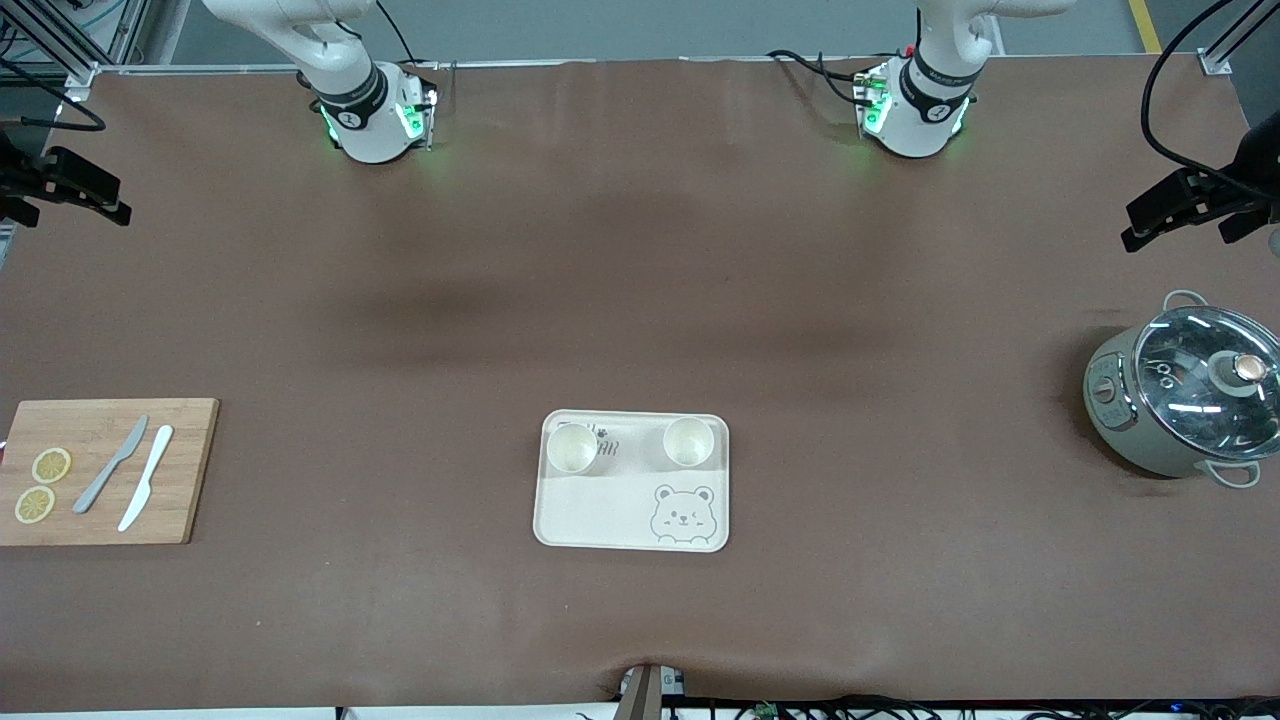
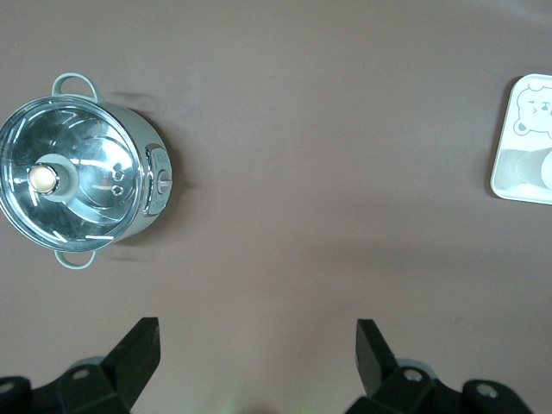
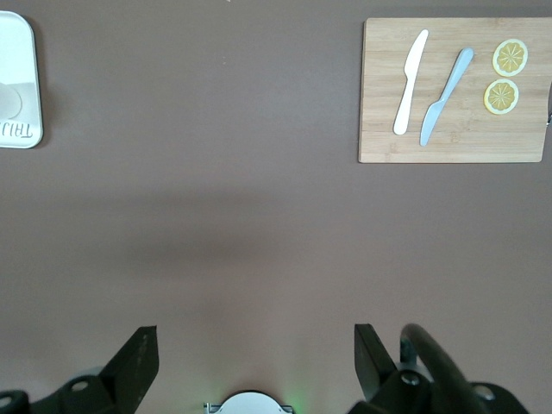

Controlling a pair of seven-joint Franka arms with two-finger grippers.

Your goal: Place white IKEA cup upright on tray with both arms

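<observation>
The cream tray [image 1: 600, 510] with the grey bear drawing lies on the brown table, near the front camera. Two white cups stand upright, mouths up, on the tray's half farther from the camera: one [image 1: 571, 448] toward the right arm's end, one [image 1: 688, 441] toward the left arm's end. My left gripper [image 2: 257, 336] is open and empty, high over bare table near its base; the tray's edge [image 2: 517, 164] shows in its view. My right gripper [image 3: 255, 338] is open and empty, high over bare table; the tray's corner [image 3: 17, 52] shows there. Both grippers show in the front view.
A grey lidded pot [image 1: 1185, 395] stands at the left arm's end and shows in the left wrist view [image 2: 82, 171]. A wooden cutting board [image 1: 190, 470] with two knives and two lemon slices lies at the right arm's end. My dark grippers overhang both table ends.
</observation>
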